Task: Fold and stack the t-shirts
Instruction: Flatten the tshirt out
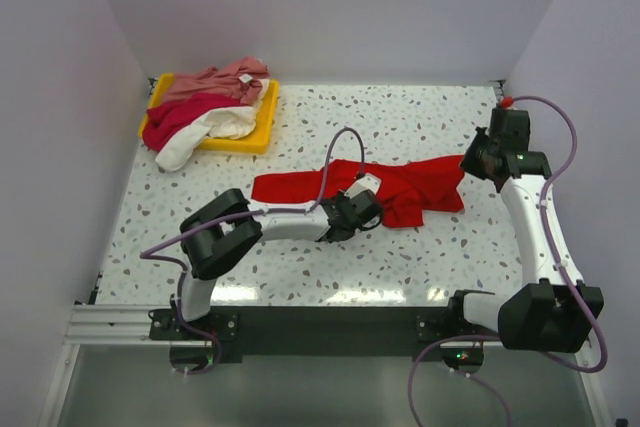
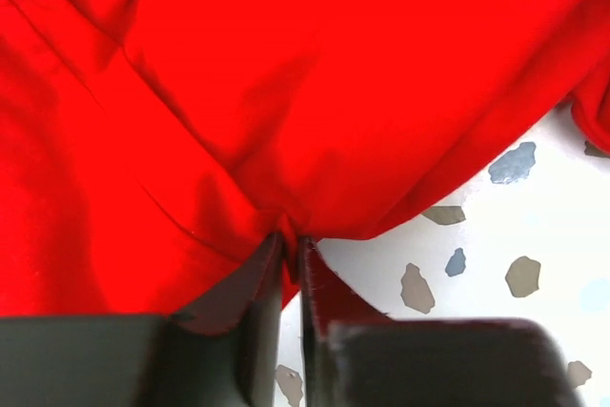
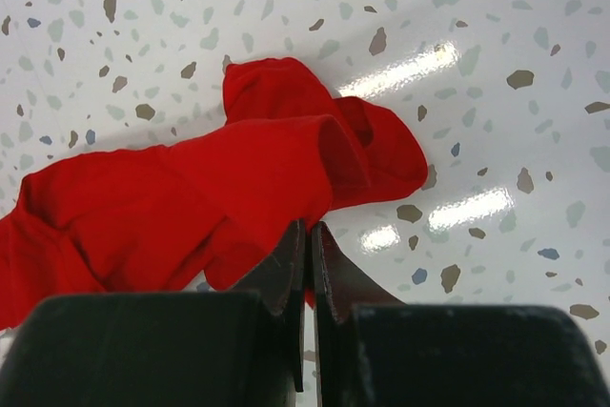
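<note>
The left claw (image 2: 291, 241) pinches an edge of the crumpled bright red t-shirt (image 2: 286, 92); right claw (image 3: 307, 229) closed.

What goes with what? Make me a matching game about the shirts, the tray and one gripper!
1. bright red cloth t-shirt
2. shallow yellow plastic tray
3. cream-white cloth t-shirt
4. left gripper

a. spilling over the tray's edge
b. pinching red cloth
c. far left corner of the table
d. stretched across the table's middle

Pairs: 1-d, 2-c, 3-a, 4-b.
</note>
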You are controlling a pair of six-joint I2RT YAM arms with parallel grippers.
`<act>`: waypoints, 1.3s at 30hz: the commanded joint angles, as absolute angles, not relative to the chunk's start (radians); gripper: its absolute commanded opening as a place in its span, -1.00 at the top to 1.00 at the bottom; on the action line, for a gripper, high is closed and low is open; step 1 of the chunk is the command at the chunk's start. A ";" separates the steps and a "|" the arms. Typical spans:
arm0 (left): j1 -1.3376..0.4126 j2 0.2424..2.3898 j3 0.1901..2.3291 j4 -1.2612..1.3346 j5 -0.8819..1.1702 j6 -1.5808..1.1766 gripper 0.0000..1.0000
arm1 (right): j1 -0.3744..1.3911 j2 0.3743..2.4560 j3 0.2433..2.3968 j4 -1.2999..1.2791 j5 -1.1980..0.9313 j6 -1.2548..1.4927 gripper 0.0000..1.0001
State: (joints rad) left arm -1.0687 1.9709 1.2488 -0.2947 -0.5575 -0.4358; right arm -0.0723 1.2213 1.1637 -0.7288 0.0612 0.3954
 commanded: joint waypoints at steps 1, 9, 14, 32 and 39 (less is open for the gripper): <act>-1.065 1.942 1.238 -0.290 -0.604 -0.453 0.70 | -0.071 1.198 1.160 -0.704 0.077 0.368 1.00; -1.063 1.783 1.146 -0.336 -0.600 -0.465 0.81 | -0.072 1.200 1.170 -0.718 0.100 0.359 1.00; -1.054 1.668 1.095 -0.367 -0.591 -0.468 0.84 | -0.074 1.198 1.184 -0.724 0.107 0.360 1.00; -0.718 1.195 1.347 -0.529 -0.962 -0.338 1.00 | -0.077 1.174 1.659 -0.908 0.167 0.379 1.00; -0.718 1.011 1.486 -0.374 -0.910 -0.091 1.00 | -0.077 1.135 1.982 -1.020 0.232 0.361 1.00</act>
